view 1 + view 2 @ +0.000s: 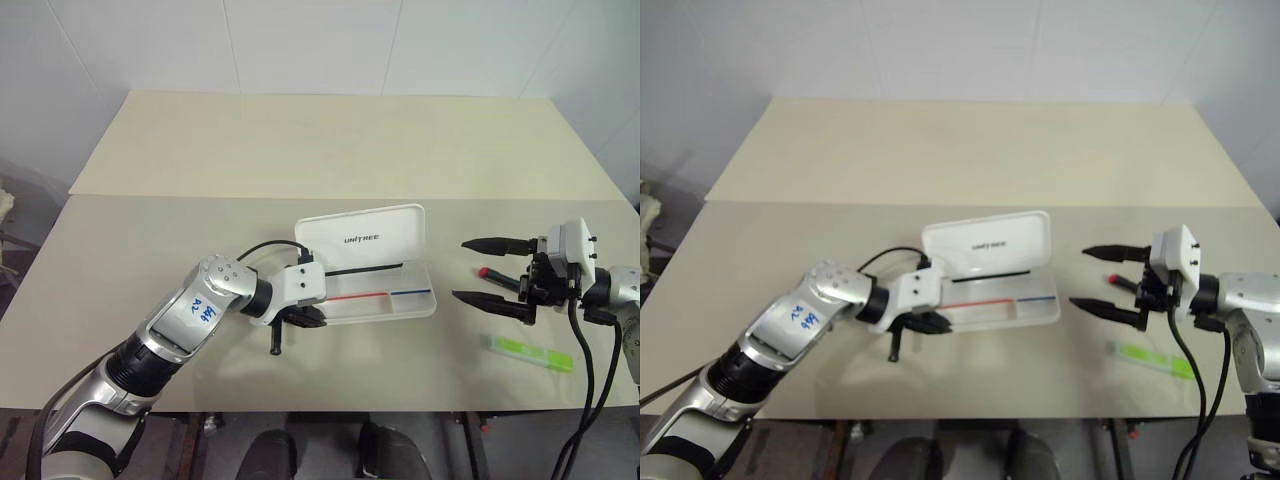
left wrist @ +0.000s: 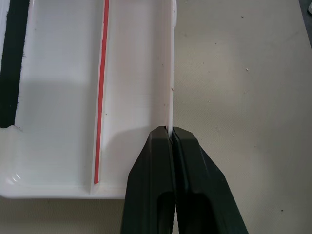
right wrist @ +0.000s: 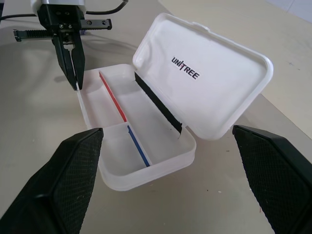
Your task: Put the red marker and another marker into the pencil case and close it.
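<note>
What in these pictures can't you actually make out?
- Red marker: partly hidden behind the right gripper in both eye views.
- Pencil case: its near rim is partly hidden by the left gripper in the eye views.
- Green highlighter: any printing on it is too small to read.

Red marker (image 1: 484, 272): partly hidden behind right gripper (image 1: 492, 270); red tip and part of barrel visible.
Pencil case (image 2: 63, 97): cut off by left wrist view's edges; lid out of frame.
Case near rim: partly covered by left gripper (image 2: 171, 134).
Green highlighter (image 1: 530, 354): markings too small to read.
</note>
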Available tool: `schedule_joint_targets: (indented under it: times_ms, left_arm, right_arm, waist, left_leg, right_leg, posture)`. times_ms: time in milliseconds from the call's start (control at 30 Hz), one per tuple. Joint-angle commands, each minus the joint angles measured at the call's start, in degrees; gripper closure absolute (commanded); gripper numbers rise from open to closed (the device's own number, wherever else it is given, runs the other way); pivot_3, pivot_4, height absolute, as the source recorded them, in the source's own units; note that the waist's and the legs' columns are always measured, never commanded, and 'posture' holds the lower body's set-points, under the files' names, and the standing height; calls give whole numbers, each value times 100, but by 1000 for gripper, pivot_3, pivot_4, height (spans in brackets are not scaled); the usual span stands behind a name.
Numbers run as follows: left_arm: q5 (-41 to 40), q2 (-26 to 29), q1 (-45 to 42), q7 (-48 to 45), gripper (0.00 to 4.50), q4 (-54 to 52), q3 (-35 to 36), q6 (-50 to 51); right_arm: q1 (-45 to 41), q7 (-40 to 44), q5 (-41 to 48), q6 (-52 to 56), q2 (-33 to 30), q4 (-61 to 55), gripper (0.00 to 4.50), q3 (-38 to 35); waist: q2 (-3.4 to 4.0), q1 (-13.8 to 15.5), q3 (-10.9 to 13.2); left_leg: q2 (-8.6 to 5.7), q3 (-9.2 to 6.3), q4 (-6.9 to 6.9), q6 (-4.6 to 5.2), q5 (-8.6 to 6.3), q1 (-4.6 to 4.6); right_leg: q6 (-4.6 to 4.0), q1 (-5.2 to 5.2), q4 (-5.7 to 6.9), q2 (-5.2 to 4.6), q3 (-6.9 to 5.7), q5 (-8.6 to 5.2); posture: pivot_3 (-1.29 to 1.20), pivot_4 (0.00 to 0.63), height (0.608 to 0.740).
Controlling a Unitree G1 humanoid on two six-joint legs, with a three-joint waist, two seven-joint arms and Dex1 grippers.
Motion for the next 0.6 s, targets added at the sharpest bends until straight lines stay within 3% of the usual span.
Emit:
schedule_joint_targets:
  times_ms: [33, 300, 600]
  left_arm:
    - [-95, -66, -33, 41, 3785, -168, -107, 181]
    - [-974, -643, -200, 239, 1110, -420, 476, 1133]
    - [-1445, -522, 23, 318, 1110, -641, 659, 989]
  right_arm:
    - [-9, -65, 82, -35, 35, -190, 0, -90]
    - [-93, -100, 52, -55, 119, -144, 0, -28]
    - [-131, -140, 23, -79, 281, -107, 0, 67]
  waist:
    - [0, -2, 0]
    - [-1, -10, 1]
    - [-1, -15, 0]
  left_leg:
    - [0, 0, 0, 0, 0, 0]
    - [0, -1, 2, 1, 0, -1]
    - [1, -2, 3, 0, 1, 1]
  right_leg:
    - [0, 0, 0, 0, 0, 0]
    - [0, 0, 2, 0, 1, 0]
    - [0, 0, 4, 0, 5, 0]
  posture:
    - [0, 150, 740]
    - [0, 150, 740]
    - [0, 150, 740]
